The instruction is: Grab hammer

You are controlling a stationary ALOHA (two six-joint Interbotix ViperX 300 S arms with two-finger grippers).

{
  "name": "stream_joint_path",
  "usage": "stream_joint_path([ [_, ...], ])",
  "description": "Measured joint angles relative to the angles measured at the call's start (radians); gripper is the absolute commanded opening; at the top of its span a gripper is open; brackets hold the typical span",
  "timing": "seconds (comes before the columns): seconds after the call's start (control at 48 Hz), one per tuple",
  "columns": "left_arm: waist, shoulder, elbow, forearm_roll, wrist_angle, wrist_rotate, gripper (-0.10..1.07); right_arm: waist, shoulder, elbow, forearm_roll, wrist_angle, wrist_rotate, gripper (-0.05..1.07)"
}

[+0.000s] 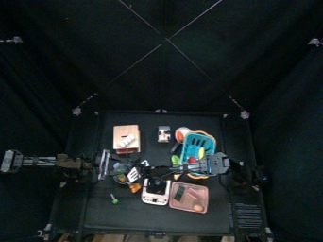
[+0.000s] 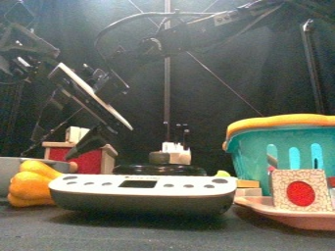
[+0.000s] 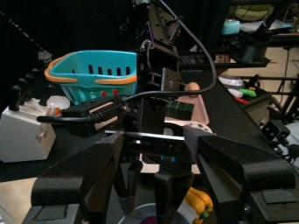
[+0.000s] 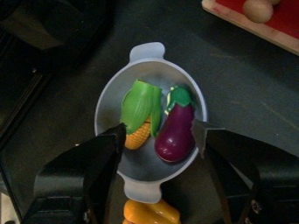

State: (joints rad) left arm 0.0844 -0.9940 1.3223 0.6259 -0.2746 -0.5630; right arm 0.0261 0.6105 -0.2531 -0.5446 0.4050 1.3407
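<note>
I cannot make out a hammer in any view. My right gripper (image 4: 162,133) hangs open over a grey bowl (image 4: 117,105), its jaws spread to either side. In the bowl lie a corn cob (image 4: 138,109) and a purple eggplant (image 4: 176,136). A round wooden piece (image 4: 256,9) lies on a red board (image 4: 274,31) beyond the bowl; what it belongs to I cannot tell. My left gripper (image 3: 158,147) stands open facing the right arm, with nothing between its jaws. Both arms meet near the table's middle (image 1: 158,170).
A teal basket (image 1: 198,144) with an orange rim stands at the back right. A red and white box (image 1: 125,138) sits at the back left. A white flat device (image 2: 144,192) and the pink tray (image 2: 304,213) lie at the front. A yellow toy (image 2: 29,182) rests at the front left.
</note>
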Motion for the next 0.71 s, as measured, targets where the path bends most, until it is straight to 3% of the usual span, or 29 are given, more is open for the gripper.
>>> stream_joint_path([
  [0.25,0.002,0.000,0.000,0.000,0.000,0.000,0.93,0.009,-0.025,0.003,-0.034,0.069,-0.002,0.94],
  [0.5,0.002,0.000,0.003,0.000,0.000,0.000,0.93,0.040,-0.207,0.075,-0.098,0.250,-0.005,0.94],
  [0.708,0.002,0.000,0.005,0.000,0.000,0.000,0.93,0.052,-0.328,0.195,-0.124,0.304,-0.003,0.94],
])
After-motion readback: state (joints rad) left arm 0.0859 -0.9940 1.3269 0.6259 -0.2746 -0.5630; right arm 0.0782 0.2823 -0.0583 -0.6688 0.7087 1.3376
